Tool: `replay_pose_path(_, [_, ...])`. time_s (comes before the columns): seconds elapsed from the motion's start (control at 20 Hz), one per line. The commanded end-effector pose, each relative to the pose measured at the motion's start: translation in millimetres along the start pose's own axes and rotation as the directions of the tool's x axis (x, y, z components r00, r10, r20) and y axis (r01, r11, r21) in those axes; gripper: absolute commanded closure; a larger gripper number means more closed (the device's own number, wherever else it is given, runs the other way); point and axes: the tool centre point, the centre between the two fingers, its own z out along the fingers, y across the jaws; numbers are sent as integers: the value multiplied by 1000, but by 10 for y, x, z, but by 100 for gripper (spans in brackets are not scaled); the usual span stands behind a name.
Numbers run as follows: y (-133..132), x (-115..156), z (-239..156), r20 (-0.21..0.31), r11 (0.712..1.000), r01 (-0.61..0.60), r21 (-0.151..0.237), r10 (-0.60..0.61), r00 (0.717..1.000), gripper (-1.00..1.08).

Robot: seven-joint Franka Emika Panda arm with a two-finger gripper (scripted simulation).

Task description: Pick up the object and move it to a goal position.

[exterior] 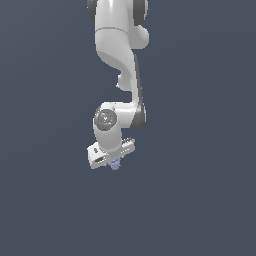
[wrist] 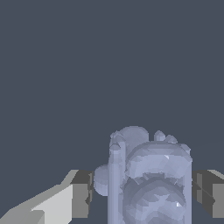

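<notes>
Against a flat, featureless slate-blue backdrop — no table edge or wall to be made out — the white gripper hangs from the arm with its jaws clamped on the lumpy lavender object (fingers flanking it).

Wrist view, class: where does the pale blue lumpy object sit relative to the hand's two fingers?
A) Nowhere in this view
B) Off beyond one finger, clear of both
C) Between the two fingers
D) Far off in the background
C: the wrist view shows the object filling the gap between the two fingers of the hand, one finger on each side of it.
</notes>
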Motion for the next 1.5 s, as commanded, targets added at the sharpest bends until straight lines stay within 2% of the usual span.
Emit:
replay_pose_path(0.0, [-12, 11, -13, 0, 1000, 0, 0, 0, 1000, 108])
replay_pose_path(0.4, [-258, 239, -333, 0, 1000, 0, 0, 0, 1000, 108])
replay_pose_path(1.1, [-1056, 1023, -1392, 0, 1000, 0, 0, 0, 1000, 108])
replay_pose_path(1.45, [-1310, 1301, -1739, 0, 1000, 0, 0, 0, 1000, 108])
